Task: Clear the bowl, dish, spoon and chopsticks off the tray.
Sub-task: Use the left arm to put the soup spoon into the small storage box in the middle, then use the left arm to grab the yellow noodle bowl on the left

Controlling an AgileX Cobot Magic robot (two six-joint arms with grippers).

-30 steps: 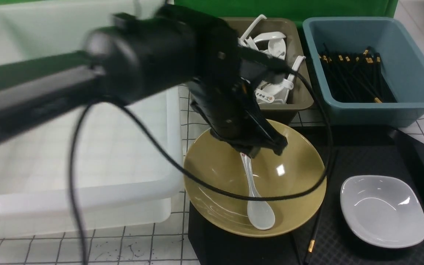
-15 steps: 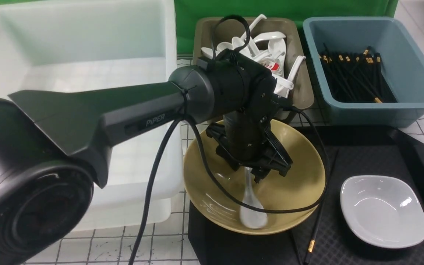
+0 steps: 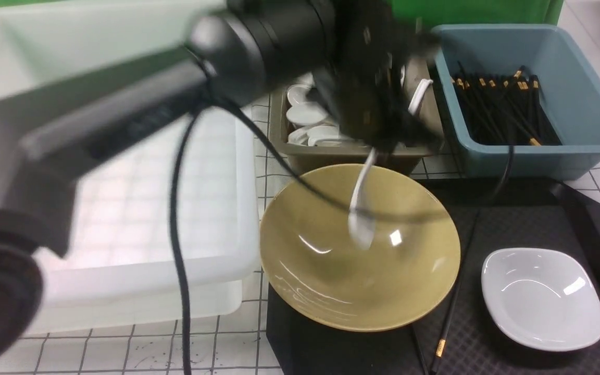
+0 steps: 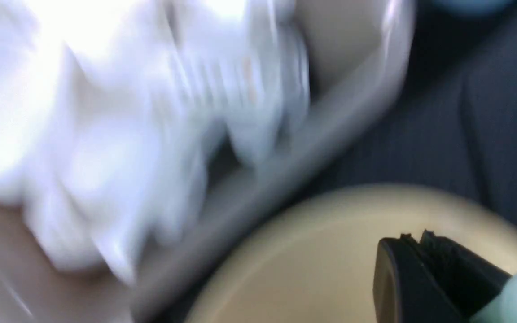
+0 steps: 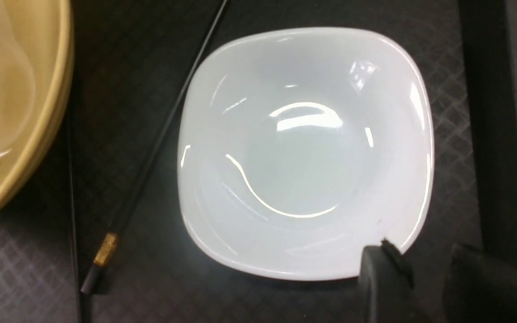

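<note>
A white gridded tabletop runs before a green backdrop, with a translucent white tub (image 3: 123, 234) on the robot's left and an olive bin (image 3: 331, 152) and a blue bin (image 3: 581, 104) at the far side. The black tray (image 3: 513, 224) sits nearest, carrying the bowl (image 3: 326, 276) and the dish (image 3: 542, 297), and the chopsticks (image 3: 453, 297) lie between them, close along the bowl's edge.

A second ago the spoon (image 3: 361, 219) lay inside the bowl with the left end effector (image 3: 375, 148) lowered over its handle. Now the left end effector is clenched on that handle and has risen, so the spoon dangles scoop-down above the bowl, clear of it, right at the olive bin's near wall. The arm is smeared with motion. I judge the spoon is on its way into the olive bin among the white spoons; bowl, dish and chopsticks are not yet cleared.

The left wrist view, badly blurred, shows what the arm hides in front: the heap of white spoons in the bin, with the bowl's rim underneath. The right wrist view alone shows the right end effector (image 5: 424, 291) clearly: fingers (image 5: 384, 287) apart, nothing between them, poised over the dish's edge. It also shows a chopstick's gold band sharply
</note>
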